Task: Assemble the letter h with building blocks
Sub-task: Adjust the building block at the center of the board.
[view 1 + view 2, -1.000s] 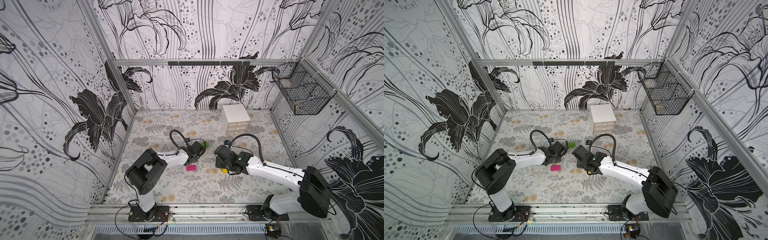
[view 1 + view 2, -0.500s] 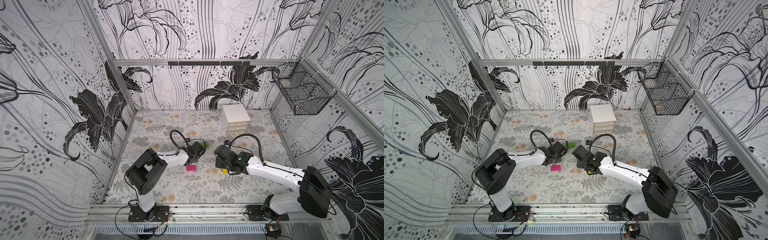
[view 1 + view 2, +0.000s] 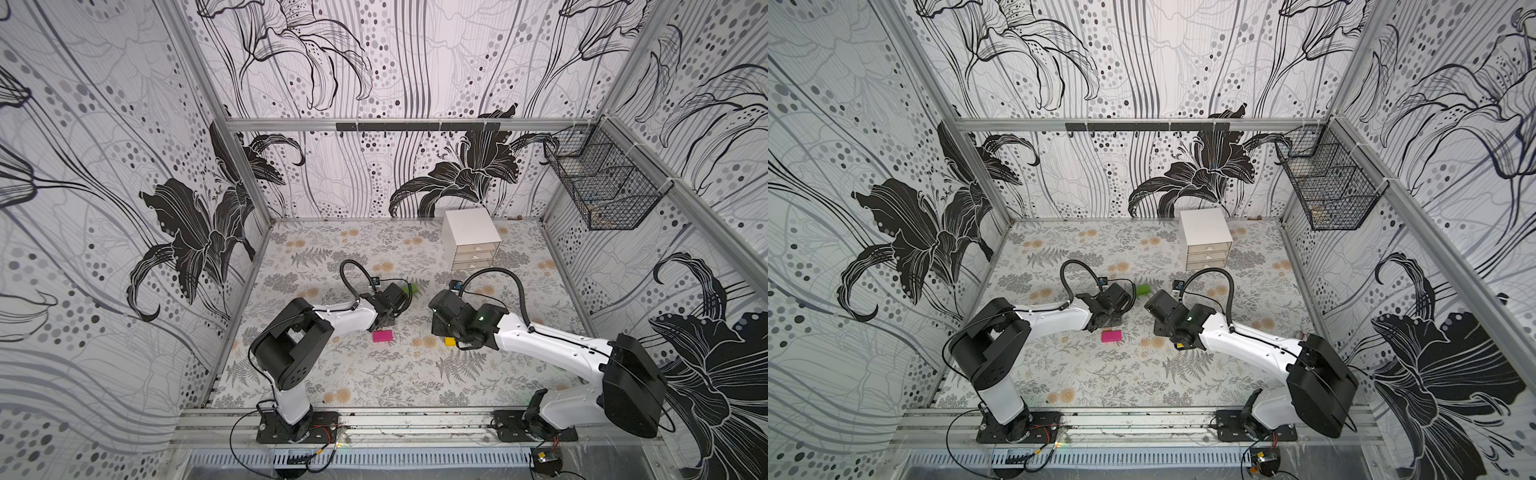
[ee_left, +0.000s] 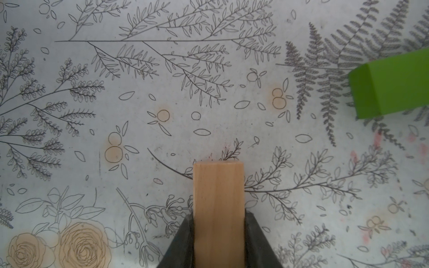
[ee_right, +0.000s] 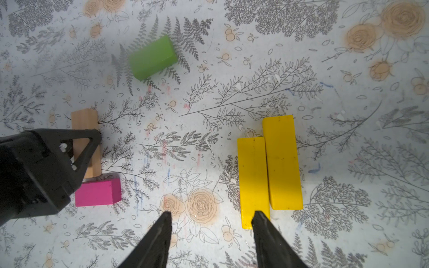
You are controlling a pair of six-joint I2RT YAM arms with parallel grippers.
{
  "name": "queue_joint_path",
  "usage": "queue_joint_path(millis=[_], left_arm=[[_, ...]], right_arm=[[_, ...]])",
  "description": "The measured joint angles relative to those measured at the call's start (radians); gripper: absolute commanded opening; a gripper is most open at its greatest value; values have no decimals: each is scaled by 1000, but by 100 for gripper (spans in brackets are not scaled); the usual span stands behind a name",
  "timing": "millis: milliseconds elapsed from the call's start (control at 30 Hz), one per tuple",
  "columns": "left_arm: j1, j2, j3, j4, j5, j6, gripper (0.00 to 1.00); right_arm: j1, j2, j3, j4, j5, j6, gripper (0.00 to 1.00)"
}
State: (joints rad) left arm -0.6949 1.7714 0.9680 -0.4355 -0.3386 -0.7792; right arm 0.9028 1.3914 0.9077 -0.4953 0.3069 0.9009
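Well, drawer box [image 3: 469, 232] at worktop's [image 3: 374, 374] far edge: drawers shut, contents unseen. L gripper [image 4: 218, 215] clamped tan block [image 4: 218, 185]; R gripper [image 5: 211, 215] was part-open, held nothing.

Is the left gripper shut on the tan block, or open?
Shut on the tan block: the left gripper's fingers press both its long sides in the wrist view.

Top views look down from high; wrist views closer, seemingly downward.
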Motion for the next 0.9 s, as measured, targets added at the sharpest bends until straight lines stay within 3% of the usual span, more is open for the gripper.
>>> queue_joint_path(millis=[200,467,633,767,900], left_arm=[[0,0,0,0,0,0,17],[0,-6,-8,-3,2,-7,43],[0,-15,-13,-20,2,-11,53],[0,-23,-13,-36,1,-12,64],[0,-51,-13,-47,0,-10,66]], right_arm=[[0,0,-11,2,0,0,59],[0,0,-11,3,0,4,63],[0,-5,-12,6,-2,4,65],[0,-5,-12,7,-8,3,69],[0,-4,-11,6,-8,-3,78]])
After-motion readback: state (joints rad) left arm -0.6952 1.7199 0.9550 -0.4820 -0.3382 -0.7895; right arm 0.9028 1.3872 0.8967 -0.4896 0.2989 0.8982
